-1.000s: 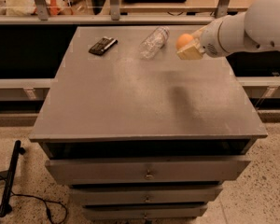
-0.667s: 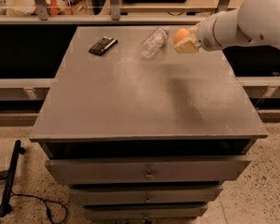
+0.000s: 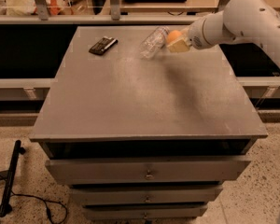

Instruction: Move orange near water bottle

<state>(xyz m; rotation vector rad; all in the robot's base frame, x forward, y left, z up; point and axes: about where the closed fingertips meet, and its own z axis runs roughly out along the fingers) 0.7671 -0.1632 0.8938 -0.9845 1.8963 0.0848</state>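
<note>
The orange [image 3: 173, 36] is a small pale orange fruit held in my gripper [image 3: 177, 42] at the far right part of the cabinet top. The gripper is shut on it, with a pale finger [image 3: 179, 45] below the fruit. The water bottle [image 3: 153, 42] is a clear crinkled plastic bottle lying on its side just left of the orange, very close to it. My white arm [image 3: 242, 20] reaches in from the right.
A flat black rectangular object [image 3: 103, 45] lies at the far left of the grey cabinet top [image 3: 144, 97]. Drawers sit below the front edge. A shelf with clutter runs behind the cabinet. A black stand and cable are on the floor at left.
My gripper has carried the orange left and farther back, from the right side of the top to right beside the water bottle.
</note>
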